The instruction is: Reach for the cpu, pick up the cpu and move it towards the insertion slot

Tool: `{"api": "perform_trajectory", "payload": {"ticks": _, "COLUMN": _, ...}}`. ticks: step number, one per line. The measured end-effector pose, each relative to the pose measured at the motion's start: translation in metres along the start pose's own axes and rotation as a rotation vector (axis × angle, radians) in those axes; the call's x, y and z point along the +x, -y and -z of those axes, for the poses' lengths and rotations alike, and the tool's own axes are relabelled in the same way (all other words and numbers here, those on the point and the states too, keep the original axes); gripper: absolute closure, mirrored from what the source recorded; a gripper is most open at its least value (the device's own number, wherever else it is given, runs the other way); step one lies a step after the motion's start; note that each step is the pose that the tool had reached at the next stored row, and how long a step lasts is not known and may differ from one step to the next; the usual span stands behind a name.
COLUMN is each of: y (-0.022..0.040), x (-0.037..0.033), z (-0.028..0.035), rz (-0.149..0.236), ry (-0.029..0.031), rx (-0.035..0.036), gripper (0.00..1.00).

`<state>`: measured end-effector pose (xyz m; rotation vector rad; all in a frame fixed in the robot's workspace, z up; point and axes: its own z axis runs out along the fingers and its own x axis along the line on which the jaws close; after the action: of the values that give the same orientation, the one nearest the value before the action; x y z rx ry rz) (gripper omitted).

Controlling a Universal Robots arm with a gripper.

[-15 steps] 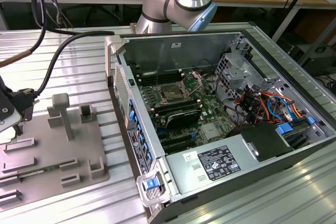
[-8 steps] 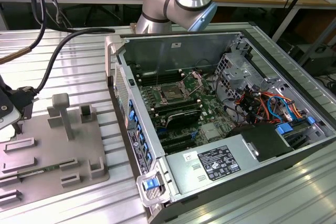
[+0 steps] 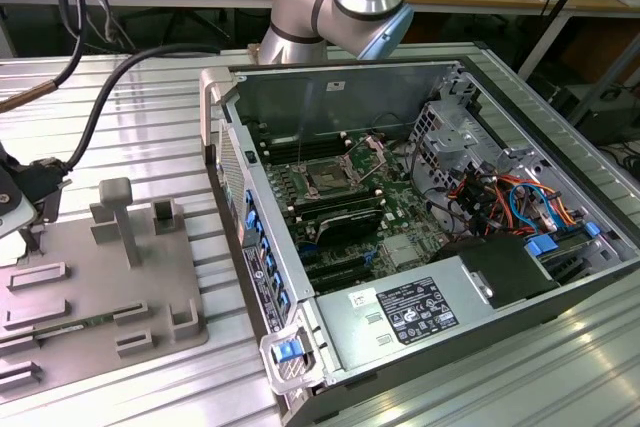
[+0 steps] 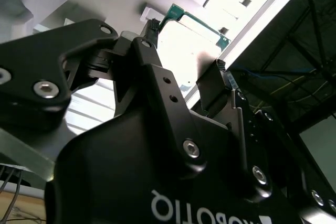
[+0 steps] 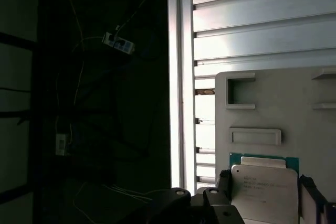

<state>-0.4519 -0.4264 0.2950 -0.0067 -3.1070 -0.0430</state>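
The pick-up step is in hand. The claw (image 4: 185, 51) sits low over the grey tray (image 3: 150, 277) at the exterior view's left, well apart from the open computer case (image 3: 330, 87). In both wrist views its 2 fingers (image 4: 212, 90) straddle the chip (image 5: 265, 190) and look pressed against 2 opposite edges, so I judge it gripped. Whether it is off the tray yet I cannot tell. The chip is held level, silvery face toward the camera, with its green rim showing along 1 side, just beside a raised holder on the tray.

Getting it toward the socket (image 3: 328, 175) calls, I think, for a straight lift clear of the tray's raised holders, with the chip kept level, then a carry over the case wall.

The tray bears several raised holders, and a long thin board (image 3: 85, 322) lies in 1 of them. The case holds:
- the green main board (image 3: 400, 227)
- the socket, with its dark centre looking empty and its metal bracket (image 3: 372, 150) swung up
- a grey labelled box (image 3: 415, 312) beside the board
- a bundle of coloured wires (image 3: 500, 192)
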Motion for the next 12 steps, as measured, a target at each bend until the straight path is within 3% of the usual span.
{"api": "perform_trajectory", "payload": {"ticks": 2, "y": -0.0001, "x": 0.0001, "z": 0.0052, "rz": 0.000, "ry": 0.0000, "rx": 0.0000, "gripper": 0.45}}
{"api": "perform_trajectory", "payload": {"ticks": 12, "y": -0.0005, "x": 0.0002, "z": 0.0196, "rz": 0.000, "ry": 0.0000, "rx": 0.0000, "gripper": 0.45}}
